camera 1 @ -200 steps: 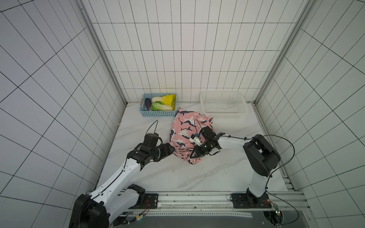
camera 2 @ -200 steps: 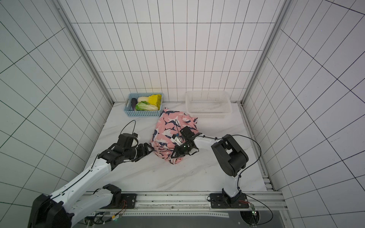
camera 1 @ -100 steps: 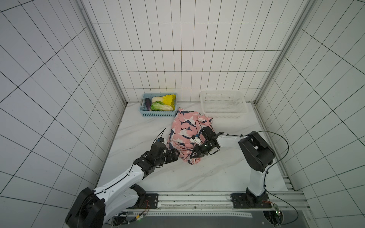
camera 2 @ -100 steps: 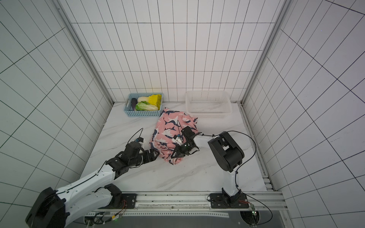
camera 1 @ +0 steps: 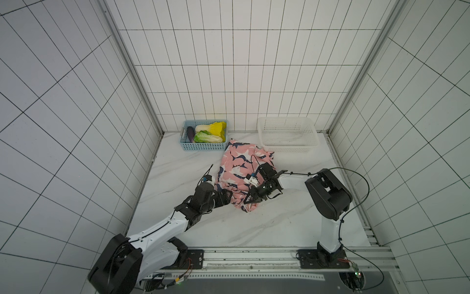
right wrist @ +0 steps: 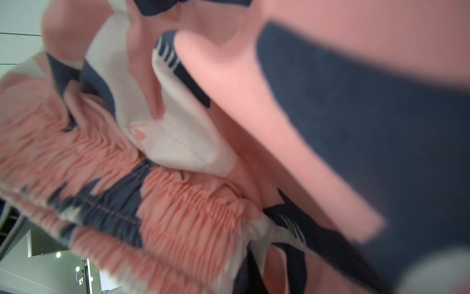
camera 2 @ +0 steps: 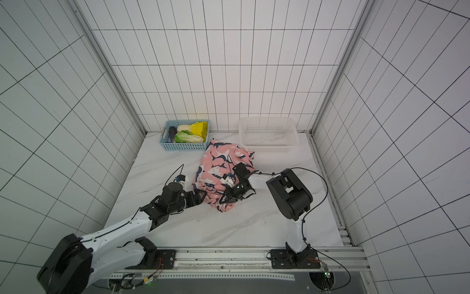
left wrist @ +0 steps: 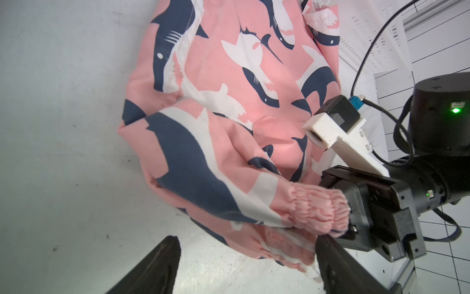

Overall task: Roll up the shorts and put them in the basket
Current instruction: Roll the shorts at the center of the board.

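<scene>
Shorts (camera 1: pixel 239 163): pink, navy-and-white shark print, crumpled into a long heap at the centre of the table (camera 1: pixel 279 216), running from 12 to 6 o'clock.
Waistband (left wrist: pixel 312 211): gathered, bunched at the 6 o'clock end.
Right gripper (camera 1: pixel 248 199): clamped on the waistband, same grip and place as one second ago.
Left gripper (camera 1: pixel 227 198): at 7 o'clock of the heap, jaws spread wide, holding nothing. It has moved closer to the fabric and opened further.
Obstruction: the right gripper's body faces the left gripper across the waistband.
Blue basket (camera 1: pixel 204 147): at 11 o'clock, just beside the heap, holding cabbages (camera 1: pixel 208 137) and an eggplant (camera 1: pixel 190 134).
White basket (camera 1: pixel 287 147): at 1 o'clock, just beside the heap.
</scene>
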Robot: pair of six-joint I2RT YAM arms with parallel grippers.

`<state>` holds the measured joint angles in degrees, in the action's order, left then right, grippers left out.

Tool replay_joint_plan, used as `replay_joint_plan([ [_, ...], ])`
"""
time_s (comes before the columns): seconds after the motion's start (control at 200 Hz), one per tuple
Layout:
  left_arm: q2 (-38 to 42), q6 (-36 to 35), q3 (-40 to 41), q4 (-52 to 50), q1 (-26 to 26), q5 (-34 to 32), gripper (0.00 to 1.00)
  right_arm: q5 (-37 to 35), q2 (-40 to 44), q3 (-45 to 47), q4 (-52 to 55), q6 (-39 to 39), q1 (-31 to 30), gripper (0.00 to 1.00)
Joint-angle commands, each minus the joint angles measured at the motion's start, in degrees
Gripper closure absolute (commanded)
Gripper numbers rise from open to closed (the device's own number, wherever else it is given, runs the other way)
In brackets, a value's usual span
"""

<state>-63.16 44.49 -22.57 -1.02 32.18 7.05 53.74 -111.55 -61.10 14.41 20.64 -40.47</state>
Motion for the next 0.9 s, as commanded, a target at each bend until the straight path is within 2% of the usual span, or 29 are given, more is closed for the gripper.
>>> replay_joint_plan([
  [0.0,-3.8,-0.4,0.2,5.3,-0.1,-1.2,0.13,1.2,-1.7,-2.5,-0.2,0.9,0.5,1.0],
  [0.105,-7.5,-0.8,-1.1,6.7,-0.7,-2.7,0.13,2.0,-3.1,-3.1,-0.1,2.0,0.7,1.0],
  [0.265,-12.7,-0.3,-3.7,3.9,-4.2,-3.2,0.15,3.1,-5.2,-3.7,-0.1,4.0,1.4,1.0],
  [0.45,-17.3,0.4,-6.7,1.7,-5.3,-4.4,0.16,5.8,-6.8,-2.7,-2.7,7.0,2.6,1.0],
  [0.6,-9.0,3.3,0.7,11.3,-5.4,-3.9,0.14,6.5,-7.3,-2.2,-3.9,8.0,3.5,1.0],
  [0.785,3.8,3.4,6.5,9.4,-5.3,-3.0,0.12,6.9,-8.3,-2.3,-5.2,9.2,3.9,1.0],
  [0.895,6.1,4.3,9.3,9.0,-5.3,-1.5,0.11,7.1,-8.4,-2.2,-5.5,9.6,3.9,1.0],
])
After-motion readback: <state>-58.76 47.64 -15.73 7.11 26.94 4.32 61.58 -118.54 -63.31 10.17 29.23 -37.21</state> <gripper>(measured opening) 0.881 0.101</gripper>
